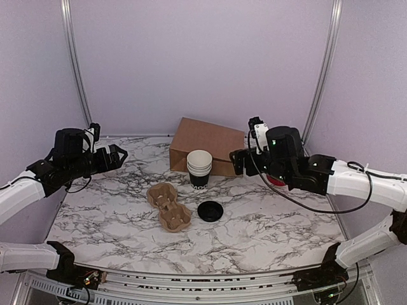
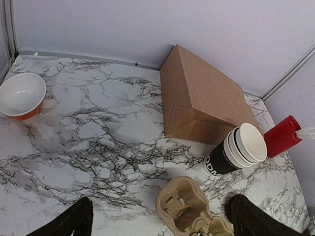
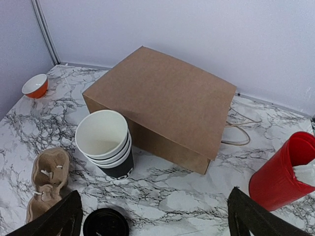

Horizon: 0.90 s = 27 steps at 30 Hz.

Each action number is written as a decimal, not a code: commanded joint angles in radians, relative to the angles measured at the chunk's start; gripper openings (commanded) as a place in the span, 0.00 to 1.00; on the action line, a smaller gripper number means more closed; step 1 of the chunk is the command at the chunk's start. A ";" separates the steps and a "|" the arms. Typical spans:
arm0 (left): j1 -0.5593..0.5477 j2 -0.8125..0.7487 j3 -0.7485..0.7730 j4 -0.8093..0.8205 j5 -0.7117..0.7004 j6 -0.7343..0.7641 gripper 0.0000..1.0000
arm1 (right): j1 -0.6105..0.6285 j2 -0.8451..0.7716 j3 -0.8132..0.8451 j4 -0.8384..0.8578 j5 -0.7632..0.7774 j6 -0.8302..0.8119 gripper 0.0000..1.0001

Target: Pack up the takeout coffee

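Note:
No lidded cup shows in any view. A stack of lidless black cups (image 1: 199, 166) with white rims stands in front of the bag; it also shows in the left wrist view (image 2: 235, 150) and the right wrist view (image 3: 106, 142). A round black lid (image 1: 210, 211) lies alone on the marble table, also in the right wrist view (image 3: 106, 223). My left gripper (image 1: 117, 157) (image 2: 165, 216) is open and empty, raised at the left. My right gripper (image 1: 236, 162) (image 3: 155, 216) is open and empty, raised to the right of the cups.
A brown paper bag (image 1: 206, 145) (image 2: 204, 98) (image 3: 162, 108) lies on its side at the back. A cardboard cup carrier (image 1: 168, 206) (image 2: 189, 209) (image 3: 47, 177) sits left of the lid. A red cylinder (image 2: 281, 136) (image 3: 283, 172) stands at the right. An orange bowl (image 2: 22, 96) (image 3: 35, 85) sits far left.

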 commanded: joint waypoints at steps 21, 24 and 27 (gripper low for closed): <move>-0.062 -0.016 -0.161 0.048 0.041 -0.185 0.99 | -0.082 0.431 0.390 -0.123 -0.307 0.132 0.67; -0.064 -0.015 -0.158 0.050 0.043 -0.185 0.99 | -0.111 0.497 0.442 -0.130 -0.348 0.147 0.58; -0.064 -0.019 -0.157 0.048 0.045 -0.185 0.99 | -0.139 0.549 0.493 -0.141 -0.397 0.169 0.47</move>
